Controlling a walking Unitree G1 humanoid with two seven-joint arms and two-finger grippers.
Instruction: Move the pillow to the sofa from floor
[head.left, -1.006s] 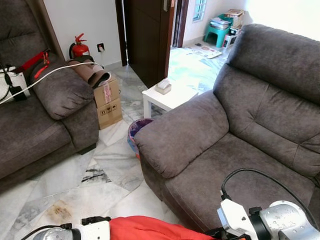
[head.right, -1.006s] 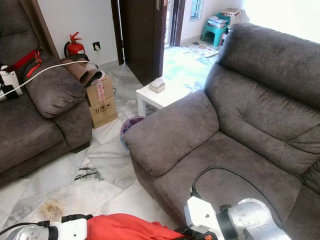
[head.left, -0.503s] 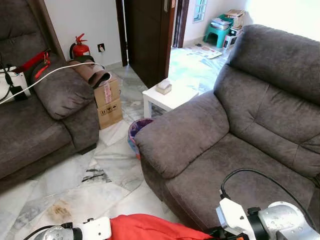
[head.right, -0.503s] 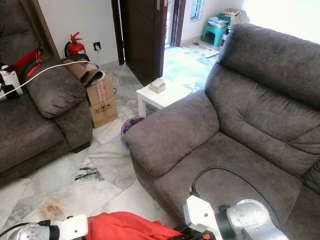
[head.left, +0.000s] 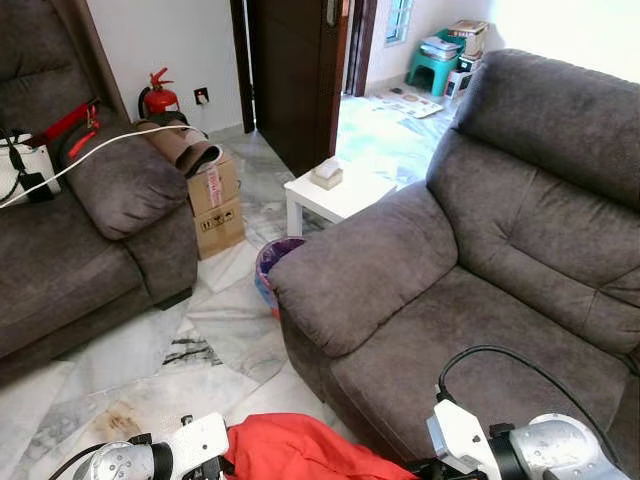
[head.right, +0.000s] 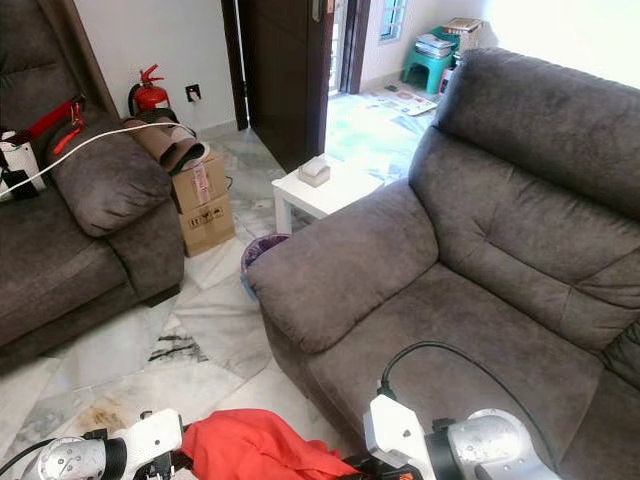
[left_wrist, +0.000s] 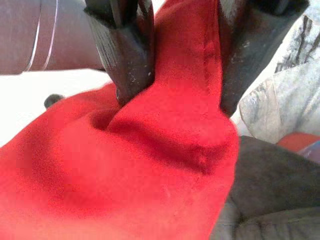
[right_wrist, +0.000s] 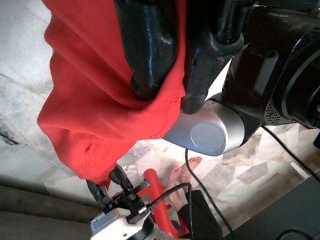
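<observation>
Red pillow (head.left: 300, 450) hangs low in front of the robot, held between both arms above the marble floor (head.left: 215, 350), just beside the front corner of the grey sofa (head.left: 480, 250). The left gripper (left_wrist: 180, 65) has its jaws clamped on a fold of the red cloth, one black finger (left_wrist: 125, 50) pressing in on each side of a seam. The right gripper (right_wrist: 170, 70) has its jaws closed on another gathered edge of the pillow, the cloth bunched between the two fingers and drooping below them. In the head views the silver left arm (head.left: 150, 460) shows at the pillow's left edge and the right arm (head.left: 530, 450), with a black cable (head.left: 500, 355) looping over it, at the pillow's right, over the sofa seat.

A second grey sofa (head.left: 80, 230) stands to the left, with a white cable (head.left: 100, 150) across its armrest. Beside it sits a cardboard box (head.left: 215, 205), and a red fire extinguisher (head.left: 157, 95) stands by the wall behind. A small white desk (head.left: 335, 195) with a tissue box (head.left: 326, 173) stands beside the near sofa's armrest, and a bin (head.left: 272, 265) sits on the floor against that armrest. In the right wrist view a person's bare foot (right_wrist: 182, 175) rests on the floor below the pillow.
</observation>
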